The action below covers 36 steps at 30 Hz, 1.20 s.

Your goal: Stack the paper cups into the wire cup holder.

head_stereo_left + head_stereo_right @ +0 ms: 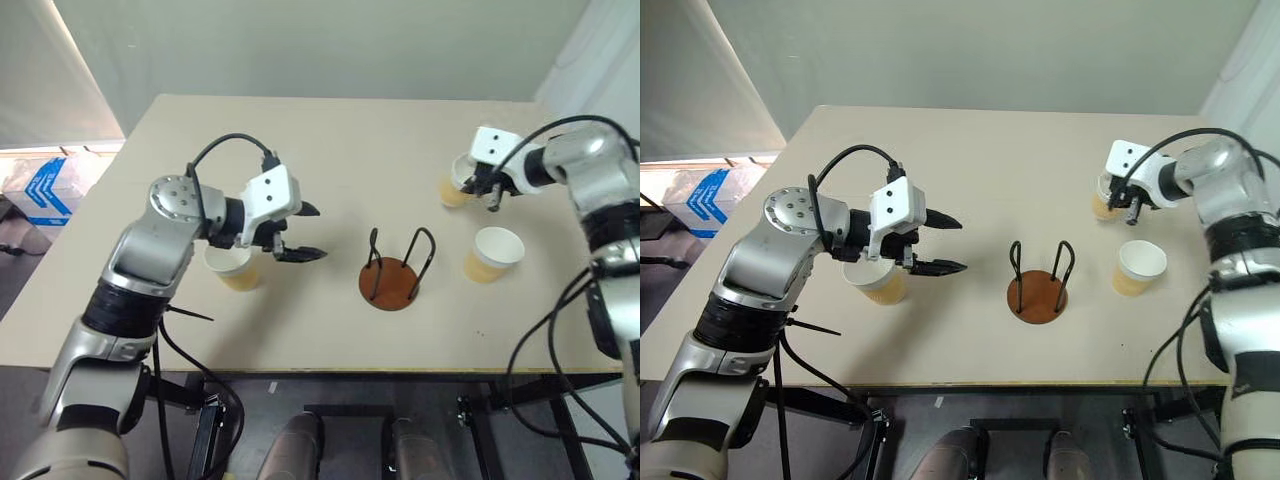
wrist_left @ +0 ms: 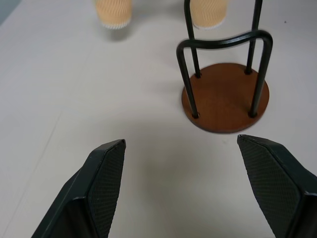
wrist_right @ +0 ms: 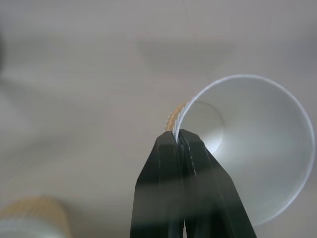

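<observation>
Right gripper [image 1: 490,196] pinching far paper cup's [image 1: 455,190] rim; left gripper [image 1: 300,232] wide, empty. Next: carry over wire cup holder [image 1: 392,281], lower between loops.

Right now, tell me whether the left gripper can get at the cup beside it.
Probably yes: the left gripper is open and empty, the cup stands just beneath the wrist, and nothing lies between them.

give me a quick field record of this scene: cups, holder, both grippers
held cup: tan-yellow paper cup, wall pinched at the rim by the right gripper
free cups: one under the left arm, one right of the holder
holder: brown disc with two black wire loops, no cup in it
left gripper: open, holding nothing
surface: beige table
</observation>
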### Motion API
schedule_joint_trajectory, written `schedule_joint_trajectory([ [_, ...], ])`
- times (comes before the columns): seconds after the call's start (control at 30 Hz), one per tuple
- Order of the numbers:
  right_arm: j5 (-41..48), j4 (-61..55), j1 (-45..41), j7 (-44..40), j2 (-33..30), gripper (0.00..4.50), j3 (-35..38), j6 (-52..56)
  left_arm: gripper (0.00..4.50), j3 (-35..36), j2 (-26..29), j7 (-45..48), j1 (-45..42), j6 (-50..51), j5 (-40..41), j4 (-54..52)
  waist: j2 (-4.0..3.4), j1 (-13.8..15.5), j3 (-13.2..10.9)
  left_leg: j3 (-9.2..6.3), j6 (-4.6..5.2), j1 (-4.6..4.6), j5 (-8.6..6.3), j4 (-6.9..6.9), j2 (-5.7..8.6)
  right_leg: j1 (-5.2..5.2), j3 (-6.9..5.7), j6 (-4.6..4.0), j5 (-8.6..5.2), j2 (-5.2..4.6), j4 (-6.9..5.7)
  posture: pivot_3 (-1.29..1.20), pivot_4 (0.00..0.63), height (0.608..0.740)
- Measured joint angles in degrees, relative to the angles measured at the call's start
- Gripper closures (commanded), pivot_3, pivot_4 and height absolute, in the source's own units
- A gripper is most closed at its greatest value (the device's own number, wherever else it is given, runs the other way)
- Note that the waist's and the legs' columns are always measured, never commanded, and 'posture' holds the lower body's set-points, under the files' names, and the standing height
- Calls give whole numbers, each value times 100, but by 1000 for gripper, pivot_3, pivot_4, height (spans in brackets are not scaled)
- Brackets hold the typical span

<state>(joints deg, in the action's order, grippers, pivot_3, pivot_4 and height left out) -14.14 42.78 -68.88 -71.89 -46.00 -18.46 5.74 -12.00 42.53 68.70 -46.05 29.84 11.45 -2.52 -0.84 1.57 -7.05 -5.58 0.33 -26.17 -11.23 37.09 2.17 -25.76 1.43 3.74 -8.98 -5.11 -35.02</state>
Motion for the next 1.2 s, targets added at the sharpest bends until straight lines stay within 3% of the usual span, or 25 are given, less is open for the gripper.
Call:
schedule_joint_trajectory([
  [0.27, 997, -4448, 662, -1031, -718, 4460, 538, 2124, 538, -4, 37, 73, 3, -12, 55, -86, 0, -80, 0, -1, 7, 10, 33, -6, -2, 3, 0, 0, -3, 4, -2, 0, 150, 740],
  [0.5, 1846, -6363, 277, -1417, -837, 4460, 581, 3284, 538, -18, 36, 141, -12, -77, 53, -81, 1, -92, 0, -8, 38, 14, 47, -6, 2, 9, 1, -2, -1, 5, -2, 0, 150, 740],
  [0.67, 2063, -6731, 314, -1561, -933, 4460, 300, 3332, 538, -44, 32, 210, -57, -130, 41, -36, 2, -88, 0, -13, 34, 14, 61, -4, 8, 12, 5, -12, 5, 5, -3, 0, 150, 740],
  [1.13, 1802, -6338, 757, -1699, -1136, 4460, -193, 2403, 538, -49, 32, 222, -107, -194, -35, 12, 2, -89, 1, -12, 43, 12, 66, -6, 5, 6, 4, 1, 4, 6, -2, 0, 150, 740],
  [1.2, 1709, -6287, 779, -1650, -1110, 4087, -224, 2357, 538, -49, 32, 216, -107, -196, -43, 13, 2, -90, 1, -12, 44, 12, 66, -6, 4, 6, 3, 2, 4, 6, -3, 0, 150, 740],
])
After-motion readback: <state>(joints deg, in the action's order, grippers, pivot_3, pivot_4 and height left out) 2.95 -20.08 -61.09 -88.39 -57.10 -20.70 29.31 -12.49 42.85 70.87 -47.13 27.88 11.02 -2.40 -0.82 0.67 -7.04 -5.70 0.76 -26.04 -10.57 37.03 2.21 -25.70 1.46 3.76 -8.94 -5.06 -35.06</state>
